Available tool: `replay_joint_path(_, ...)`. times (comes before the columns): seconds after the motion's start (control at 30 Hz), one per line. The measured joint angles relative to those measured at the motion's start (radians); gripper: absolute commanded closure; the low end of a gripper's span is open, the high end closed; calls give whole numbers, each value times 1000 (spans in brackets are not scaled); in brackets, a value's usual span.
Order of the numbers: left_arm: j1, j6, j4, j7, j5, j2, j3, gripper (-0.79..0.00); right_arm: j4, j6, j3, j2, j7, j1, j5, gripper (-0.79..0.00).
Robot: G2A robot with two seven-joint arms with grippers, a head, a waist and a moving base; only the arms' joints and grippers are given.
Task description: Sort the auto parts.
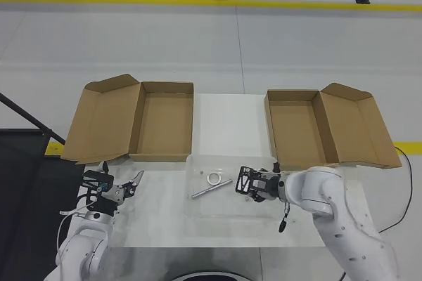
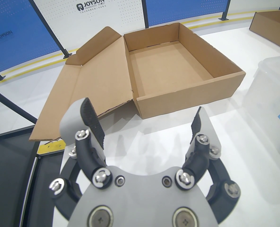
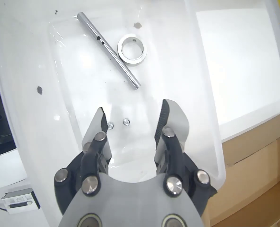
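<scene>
Two grippers, both spread open: the right gripper hangs over the clear plastic bin, where a slim shiny steel rod lies flat on a slant, near end pointing toward it, short silver metal ring just beside, while the left gripper hovers over the white table.

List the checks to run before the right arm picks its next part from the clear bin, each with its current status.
1. Right tool open: ok, jaws apart over the clear bin.
2. Target close: ok, two small round pieces lie by its tips.
3. Metal rod free of metal ring: not ok, they seem to touch.
4. Left cardboard box open: ok.
5. Right cardboard box open: ok.
6. Left tool out of the way: ok, open over the table, outside the bin.
</scene>
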Motion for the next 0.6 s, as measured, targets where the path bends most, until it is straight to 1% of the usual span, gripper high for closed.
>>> replay_joint_path(0.03,0,0,0,0,0,0,0,-785,12,12,-11,0,13,10,9,-179)
replay_joint_path(0.1,0,0,0,0,0,0,0,-785,34,33,-38,1,33,33,29,-200)
replay_joint_path(0.23,0,0,0,0,0,0,0,-785,66,54,-77,9,54,71,63,-271)
replay_joint_path(0.3,0,0,0,0,0,0,0,-785,77,64,-97,16,64,86,71,-286)
replay_joint_path(0.37,0,0,0,0,0,0,0,-785,86,69,-113,22,69,98,84,-336)
replay_joint_path(0.5,0,0,0,0,0,0,0,-785,91,73,-131,38,72,111,108,-345)
replay_joint_path(0.6,0,0,0,0,0,0,0,-785,90,77,-141,50,77,117,122,-320)
